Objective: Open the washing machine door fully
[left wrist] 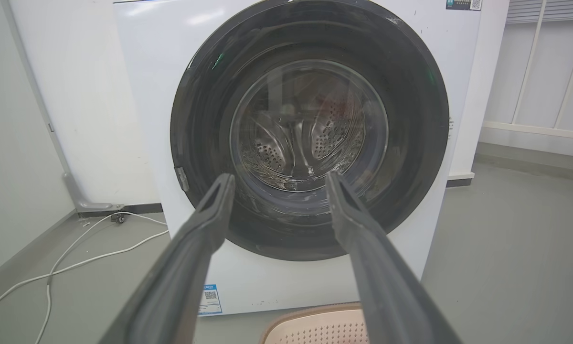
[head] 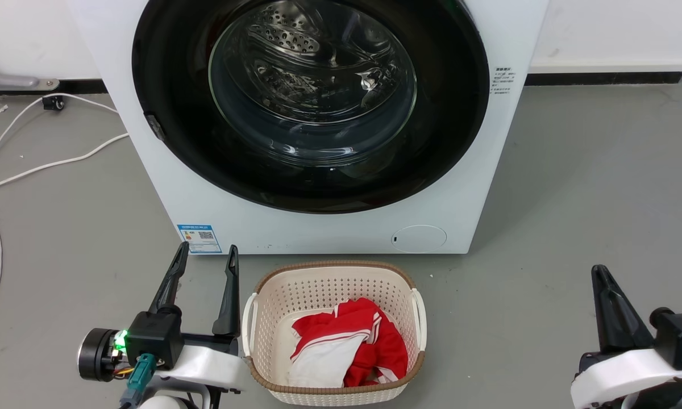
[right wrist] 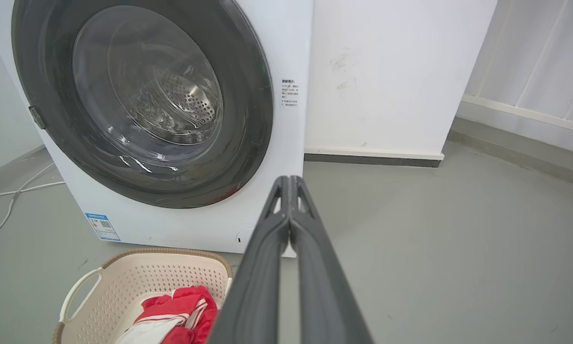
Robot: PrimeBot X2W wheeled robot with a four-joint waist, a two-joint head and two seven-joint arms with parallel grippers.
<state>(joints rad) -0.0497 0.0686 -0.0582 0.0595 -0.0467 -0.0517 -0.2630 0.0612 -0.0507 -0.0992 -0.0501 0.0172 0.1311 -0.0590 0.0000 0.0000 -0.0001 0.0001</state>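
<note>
Black glossy rim and bulging glass offered little purchase. The washing machine door [head: 311, 102] sat shut, flush against the front of the washing machine [head: 318, 233]. The one feature I judged fit for a pull was the small grey tab [head: 154, 126] on its left edge.

Risk one, in my assessment: fingers sliding off that tab or off the slick rim, leaving the door latched or letting it fall shut again.

Risk two: the cream laundry basket [head: 334, 267], holding a red and white garment [head: 369, 341], stood just before the machine and just beside my left gripper [head: 208, 247]. A careless reach might knock it, and it might foul my arm beneath the door's swing.

Risk three: the white cable [head: 45, 166] on the floor to my left could catch a wheel if the base shifted that way.

My left gripper's fingers stood wide apart, holding and touching nothing, well short of the door. My right gripper [right wrist: 289, 177] had its fingers pressed together, empty, low at my right and apart from the machine.
</note>
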